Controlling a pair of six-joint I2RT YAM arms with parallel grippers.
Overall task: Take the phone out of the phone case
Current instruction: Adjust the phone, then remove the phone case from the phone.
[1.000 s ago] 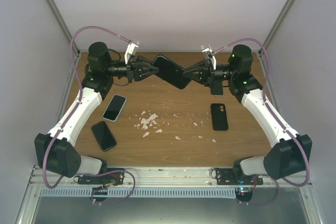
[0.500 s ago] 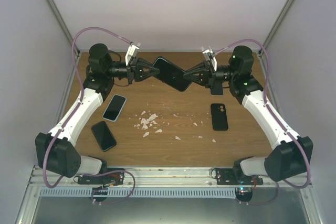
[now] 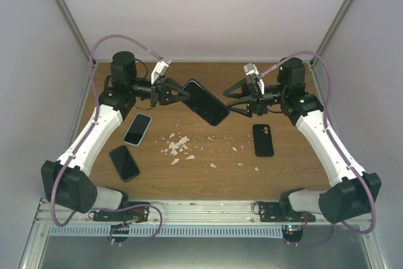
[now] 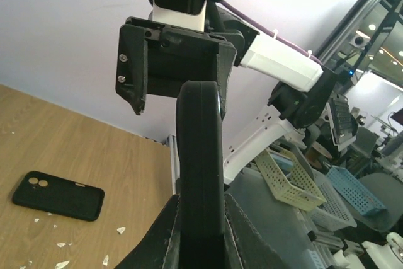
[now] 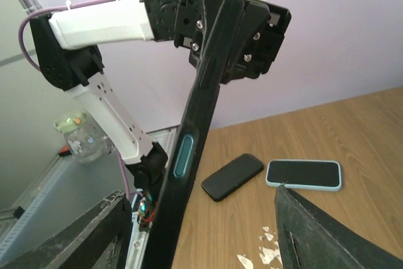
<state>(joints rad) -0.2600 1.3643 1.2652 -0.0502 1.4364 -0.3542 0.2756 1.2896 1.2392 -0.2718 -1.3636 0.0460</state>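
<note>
**A:** What's on the table [image 3: 220, 184] on our side?

**B:** A black phone [image 3: 124, 162] lies nearest, with a blue-cased phone [image 3: 136, 129] just behind it. There are white scraps [image 3: 176, 146] in the middle and an empty black case [image 3: 263, 140] off to the right. Nothing is touching any of them.

**A:** And the one that matters?

**B:** It's farther back, up in the air over the far half. The cased phone [image 3: 204, 102] hangs tilted between the two arms. The left gripper [image 3: 181, 92] is clamped shut on one end, across its thickness. The right gripper [image 3: 232, 100] has its fingers spread wide at the other end and grips nothing. I can't tell whether they straddle that end or stop just short of it.

**A:** How would it handle, you reckon?

**B:** Light, I'd say, a stiff slab in a dark sleeve that looks rubbery, so the outside should grip well. I'd call the glass slick and breakable, and a drop from there lands on wood.

**A:** So where should it take hold?

**B:** My guess is the case's lip at the free corner, peeled back with the left end pinned.
</note>
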